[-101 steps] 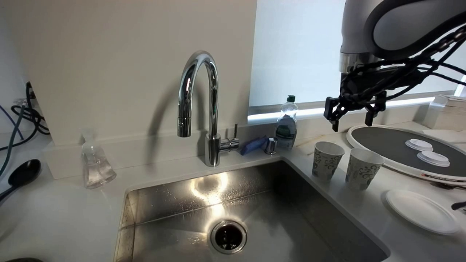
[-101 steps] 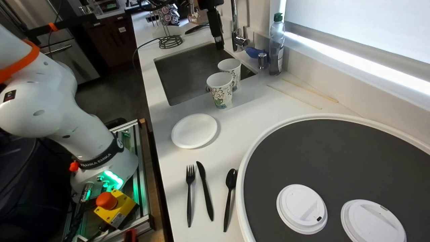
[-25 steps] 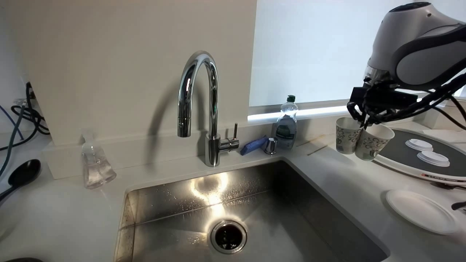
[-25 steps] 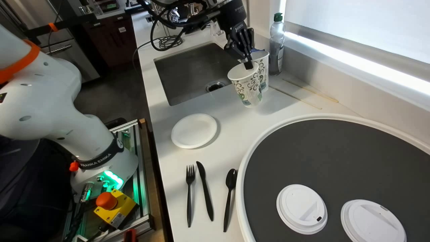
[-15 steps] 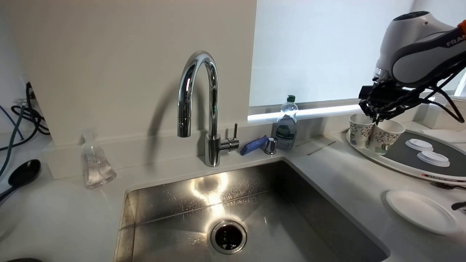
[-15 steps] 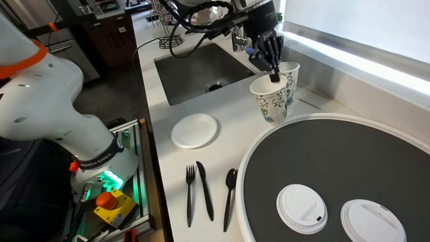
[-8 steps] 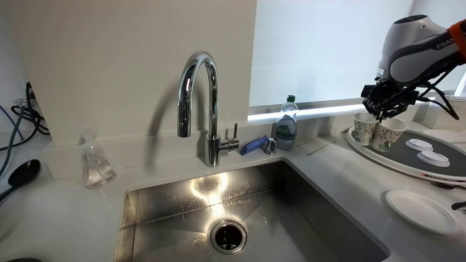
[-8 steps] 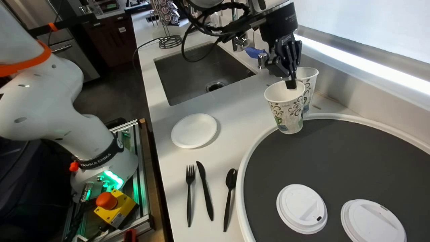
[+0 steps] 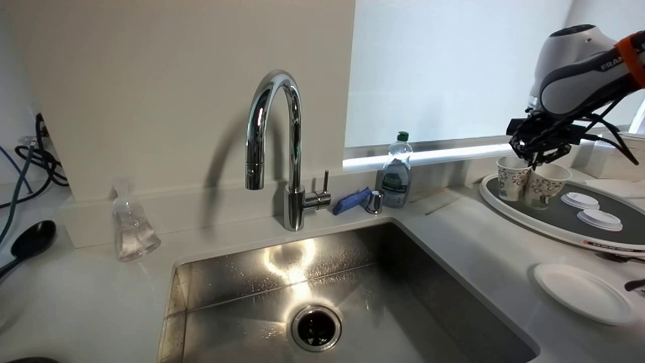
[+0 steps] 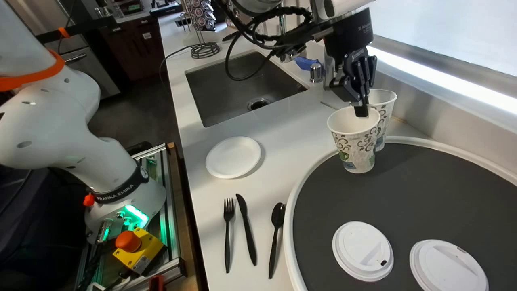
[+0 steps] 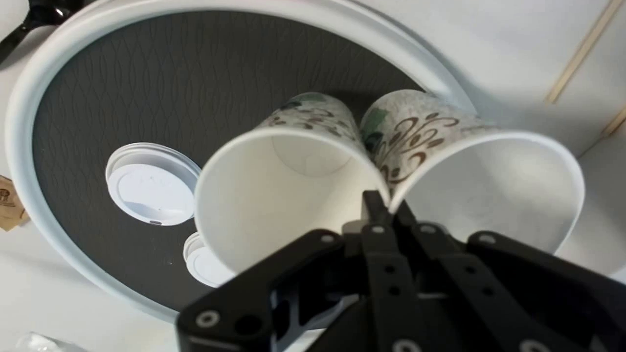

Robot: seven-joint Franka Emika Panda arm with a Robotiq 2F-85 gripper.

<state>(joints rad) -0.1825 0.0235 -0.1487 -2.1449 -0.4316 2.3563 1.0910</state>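
Two patterned paper cups hang rim to rim from my gripper (image 11: pixel 390 208). In the wrist view its fingers pinch both adjoining rims, one finger inside each cup. The left cup (image 11: pixel 254 195) and the right cup (image 11: pixel 494 186) lean together toward the base there. In an exterior view the nearer cup (image 10: pixel 355 147) partly hides the farther cup (image 10: pixel 385 108), and a black fingertip (image 10: pixel 360 111) dips into the nearer one. Both cups are over the edge zone of a round grey tray (image 10: pixel 404 194) with a white rim. Whether their bottoms touch it, I cannot tell.
Two white lids (image 10: pixel 363 252) lie on the tray. A white plate (image 10: pixel 233 157), fork (image 10: pixel 228 214), knife (image 10: pixel 247 234) and spoon (image 10: pixel 277 220) lie on the counter, near the sink (image 10: pixel 230 89). Thin wooden sticks (image 9: pixel 443 204) and a soap bottle (image 9: pixel 396 176) are by the wall.
Several seconds ago the cups stood on the counter by the sink beneath an open gripper. Now, gripped together, they have travelled from there to above the tray, moving further over it this last second.
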